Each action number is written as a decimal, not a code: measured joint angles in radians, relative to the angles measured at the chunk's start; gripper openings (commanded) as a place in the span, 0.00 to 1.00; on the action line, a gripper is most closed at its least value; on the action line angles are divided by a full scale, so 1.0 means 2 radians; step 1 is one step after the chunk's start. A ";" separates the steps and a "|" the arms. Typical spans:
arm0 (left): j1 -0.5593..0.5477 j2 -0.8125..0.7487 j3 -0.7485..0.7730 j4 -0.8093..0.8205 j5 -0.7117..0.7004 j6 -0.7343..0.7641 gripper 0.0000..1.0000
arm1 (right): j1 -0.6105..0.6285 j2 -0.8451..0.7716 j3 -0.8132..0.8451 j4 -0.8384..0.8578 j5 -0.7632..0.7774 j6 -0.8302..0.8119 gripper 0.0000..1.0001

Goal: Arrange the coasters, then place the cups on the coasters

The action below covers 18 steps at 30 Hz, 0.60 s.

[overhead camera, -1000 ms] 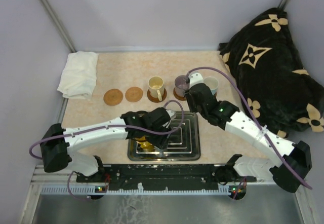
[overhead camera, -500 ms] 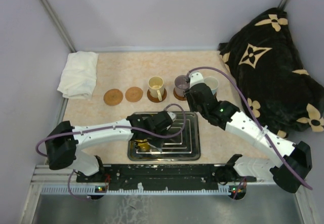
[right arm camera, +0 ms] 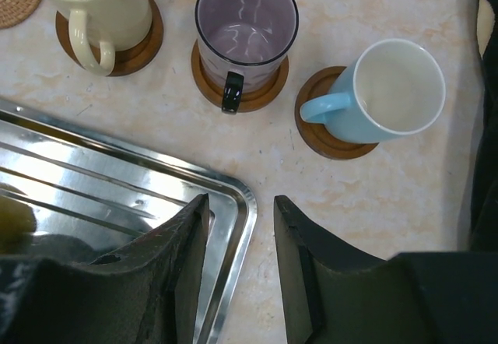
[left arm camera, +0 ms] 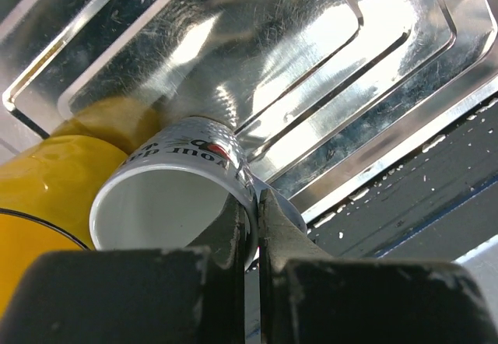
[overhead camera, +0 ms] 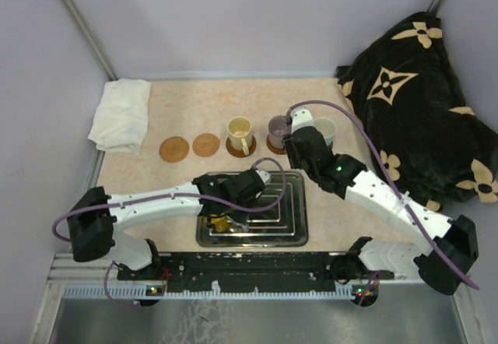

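1. yellow mug (left arm camera: 47, 180) with a thin black line; white mug (left arm camera: 167, 204) with black and red lettering
2. cream mug (right arm camera: 117, 9), purple-grey mug (right arm camera: 246, 19) with a black handle, light blue mug (right arm camera: 393, 87) that's white inside
3. reddish-brown coasters (overhead camera: 174, 149)
4. shiny silver tray (overhead camera: 289, 204)
5. black blanket (overhead camera: 420, 103) with beige flowers

The left arm (overhead camera: 156, 201) lies low and reaches from its base at the near left corner of the table toward the middle. Its wrist bends down. The left gripper (left arm camera: 257, 204) is closed tight. Its two fingers pinch the rim of the white cup (left arm camera: 167, 204), one finger inside and one outside. The right arm (overhead camera: 381, 196) stretches from the near right corner toward the far side of the table. The right gripper (right arm camera: 240, 208) points down, its fingers apart with nothing between them.
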 measured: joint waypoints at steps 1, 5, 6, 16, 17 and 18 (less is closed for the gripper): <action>0.000 0.000 0.001 -0.001 -0.002 0.002 0.00 | 0.000 0.001 0.000 0.002 0.000 0.000 0.40; 0.000 0.000 0.008 0.001 -0.014 0.018 0.00 | 0.000 0.009 0.000 0.010 0.003 0.000 0.40; 0.000 0.000 0.012 0.000 -0.019 0.023 0.00 | 0.000 0.011 0.000 0.012 0.003 0.000 0.40; 0.000 0.014 0.064 0.012 -0.071 0.061 0.00 | 0.000 0.019 0.000 0.025 0.016 -0.001 0.40; 0.000 0.016 0.067 0.012 -0.075 0.064 0.00 | 0.000 0.019 0.000 0.026 0.019 -0.002 0.40; 0.000 0.017 0.071 0.011 -0.080 0.066 0.00 | 0.000 0.019 0.000 0.027 0.025 -0.003 0.40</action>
